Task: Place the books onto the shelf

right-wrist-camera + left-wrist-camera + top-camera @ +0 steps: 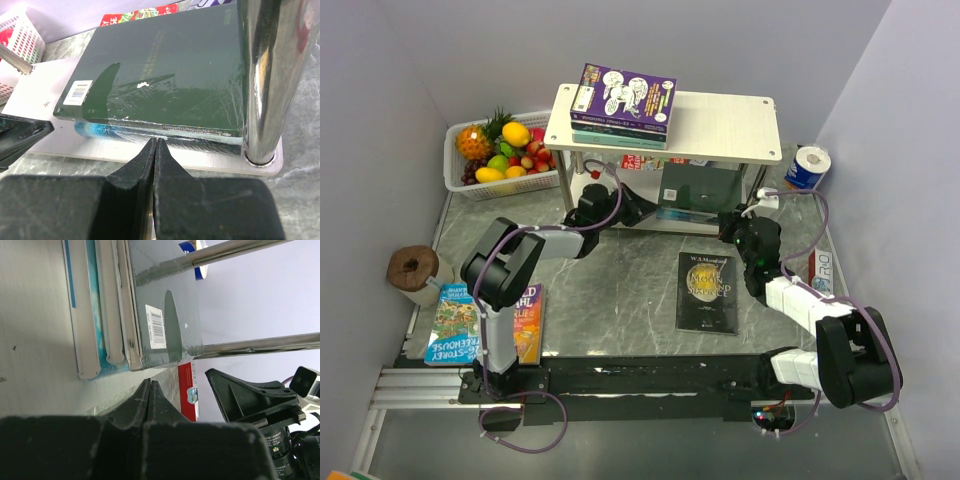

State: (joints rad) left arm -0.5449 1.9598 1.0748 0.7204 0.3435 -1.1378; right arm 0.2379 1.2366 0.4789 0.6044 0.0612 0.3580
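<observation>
The shelf (720, 115) stands at the back centre. A purple cartoon book (623, 98) tops a stack on its upper board. On the lower board (100, 147) a dark green book (165, 70) lies on top of a teal one. My left gripper (645, 210) is shut and empty, its tips (150, 382) just short of that stack's left side. My right gripper (156, 142) is shut and empty too, pointing at the stack's near edge beside a metal leg (267, 75). A black book with a gold circle (707, 290) lies flat on the table. A blue children's book (452, 322) and an orange book (528, 320) lie at the left.
A white basket of fruit (500, 155) stands left of the shelf. A brown roll (415, 267) sits by the left wall and a blue-white roll (808, 165) at the back right. A narrow red-and-white carton (820, 270) lies by the right arm.
</observation>
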